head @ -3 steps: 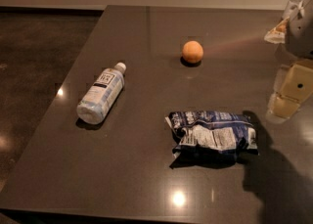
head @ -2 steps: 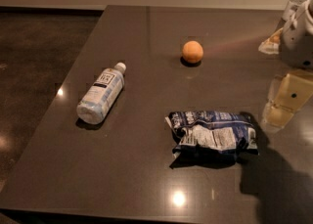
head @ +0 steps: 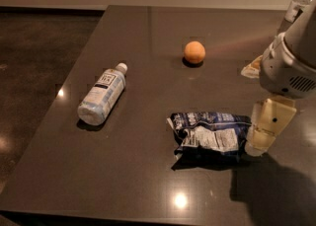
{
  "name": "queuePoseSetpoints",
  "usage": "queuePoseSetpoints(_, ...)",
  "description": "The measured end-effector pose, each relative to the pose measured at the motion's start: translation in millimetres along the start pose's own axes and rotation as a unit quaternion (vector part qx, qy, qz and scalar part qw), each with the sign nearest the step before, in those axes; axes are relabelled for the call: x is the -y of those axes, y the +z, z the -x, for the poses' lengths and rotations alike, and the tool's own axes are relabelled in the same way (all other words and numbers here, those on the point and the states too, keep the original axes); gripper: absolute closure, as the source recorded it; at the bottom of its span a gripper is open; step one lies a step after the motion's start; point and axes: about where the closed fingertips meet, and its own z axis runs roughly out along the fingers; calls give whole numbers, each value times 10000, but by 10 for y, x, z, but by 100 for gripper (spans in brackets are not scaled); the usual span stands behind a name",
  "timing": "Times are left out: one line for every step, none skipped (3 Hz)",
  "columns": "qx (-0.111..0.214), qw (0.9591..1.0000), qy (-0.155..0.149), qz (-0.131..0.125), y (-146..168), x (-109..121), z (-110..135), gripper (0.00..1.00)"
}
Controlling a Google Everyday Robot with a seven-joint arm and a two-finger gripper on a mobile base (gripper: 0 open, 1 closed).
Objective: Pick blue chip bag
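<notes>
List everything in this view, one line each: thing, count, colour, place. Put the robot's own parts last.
crumpled navy-blue foil chip bag: one, navy with white panels, lying front right on the table.
clear plastic bottle with white label: one, clear and white, lying on its side at the table's left.
small round orange object: one, orange, far middle of the table.
second clear bottle: one, clear, top right corner, partly hidden.
dark glossy table: one, dark grey-brown, fills most of the view.
robot arm: one, pale grey, right edge.
end effector: one, cream, beside the bag's right end.
</notes>
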Motion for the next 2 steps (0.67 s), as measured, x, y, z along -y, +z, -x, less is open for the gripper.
queuePoseSetpoints(39,9999,-63,151,179,-111,46,0)
queuePoseSetpoints(47,9998,-107,184,342,-136,79,0)
